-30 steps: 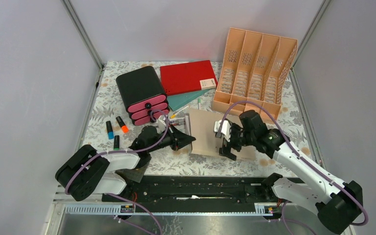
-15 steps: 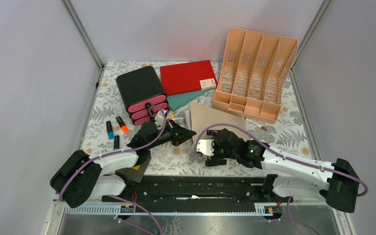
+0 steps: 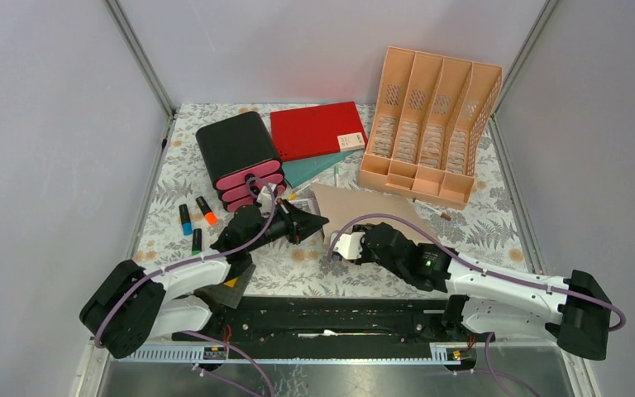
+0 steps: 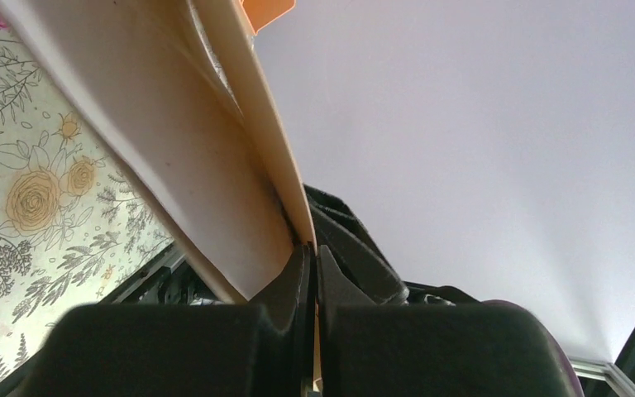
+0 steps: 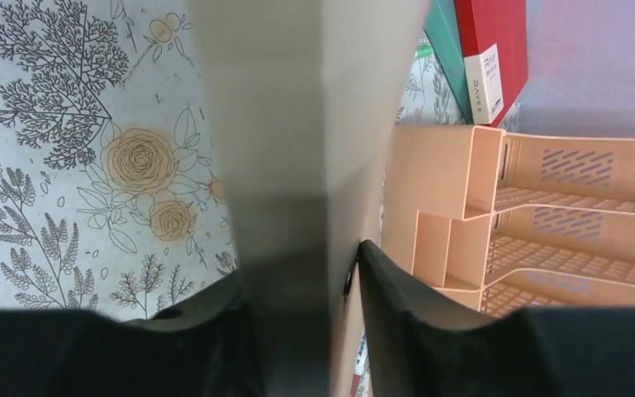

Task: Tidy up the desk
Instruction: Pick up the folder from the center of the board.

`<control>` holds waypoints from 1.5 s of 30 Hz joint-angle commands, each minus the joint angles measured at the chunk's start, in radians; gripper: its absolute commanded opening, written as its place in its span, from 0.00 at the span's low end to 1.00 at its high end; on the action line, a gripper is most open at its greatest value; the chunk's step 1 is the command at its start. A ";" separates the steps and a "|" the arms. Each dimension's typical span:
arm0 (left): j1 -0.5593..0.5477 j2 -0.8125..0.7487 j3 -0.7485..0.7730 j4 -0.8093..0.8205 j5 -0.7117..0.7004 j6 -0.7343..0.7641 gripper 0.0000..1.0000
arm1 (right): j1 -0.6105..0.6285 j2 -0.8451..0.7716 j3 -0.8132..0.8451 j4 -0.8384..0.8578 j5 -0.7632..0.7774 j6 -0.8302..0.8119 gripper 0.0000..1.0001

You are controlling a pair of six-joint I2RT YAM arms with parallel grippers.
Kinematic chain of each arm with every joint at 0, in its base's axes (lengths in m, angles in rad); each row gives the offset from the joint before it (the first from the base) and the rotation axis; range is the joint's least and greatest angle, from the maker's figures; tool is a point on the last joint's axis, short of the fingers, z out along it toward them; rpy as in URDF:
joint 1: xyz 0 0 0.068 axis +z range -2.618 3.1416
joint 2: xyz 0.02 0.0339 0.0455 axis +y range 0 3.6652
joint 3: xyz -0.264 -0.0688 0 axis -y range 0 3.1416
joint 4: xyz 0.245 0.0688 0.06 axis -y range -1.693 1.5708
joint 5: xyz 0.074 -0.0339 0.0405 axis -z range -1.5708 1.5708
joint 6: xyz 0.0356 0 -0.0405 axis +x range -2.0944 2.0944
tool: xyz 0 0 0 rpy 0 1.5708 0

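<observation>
Two hands share one item. Your left hand (image 4: 307,252) is clenched on the left edge of the tan folder (image 3: 368,207), holding that edge clear of the cloth. Your right hand (image 5: 298,281) straddles the folder's near edge with one finger on each side. You cannot tell whether it presses yet.

The counter (image 3: 488,227) lies directly under both hands and runs back to the rear wall.

Beyond the folder, up and to the right of both hands, stands the peach file rack (image 3: 430,124). Its near lip is just past the folder's far edge, its slots run near to far, and the right arm is nearer to it. If the folder is bound for a slot, its plane probably needs turning to match the dividers.

Bare cloth lies right of the folder. The left side is crowded by the highlighters (image 3: 194,217) and the drawer box (image 3: 236,153). The red book (image 3: 314,130) lies at the back, between the drawer box and the rack.
</observation>
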 commanded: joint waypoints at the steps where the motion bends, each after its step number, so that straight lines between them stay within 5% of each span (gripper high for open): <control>1: 0.010 -0.037 0.029 0.061 -0.014 -0.009 0.00 | 0.005 -0.015 0.015 0.034 0.049 0.003 0.38; 8: 0.028 -0.068 0.032 0.062 0.007 0.023 0.00 | -0.033 -0.027 0.061 0.053 0.084 0.016 0.15; 11: 0.043 -0.107 0.053 -0.006 0.020 0.105 0.21 | -0.072 -0.051 0.088 0.039 0.048 0.014 0.04; 14: 0.067 -0.169 0.096 -0.120 0.040 0.231 0.55 | -0.108 -0.071 0.107 0.018 -0.004 0.003 0.00; 25: 0.084 -0.446 0.286 -0.672 -0.160 0.896 0.96 | -0.244 -0.076 0.242 -0.087 -0.227 -0.033 0.00; 34: 0.084 -0.595 0.155 -0.497 -0.216 1.111 0.99 | -0.280 0.009 0.496 -0.239 -0.340 0.003 0.00; 45: 0.083 -0.554 0.037 -0.221 0.047 1.046 0.99 | -0.519 0.065 0.733 -0.359 -0.650 0.233 0.00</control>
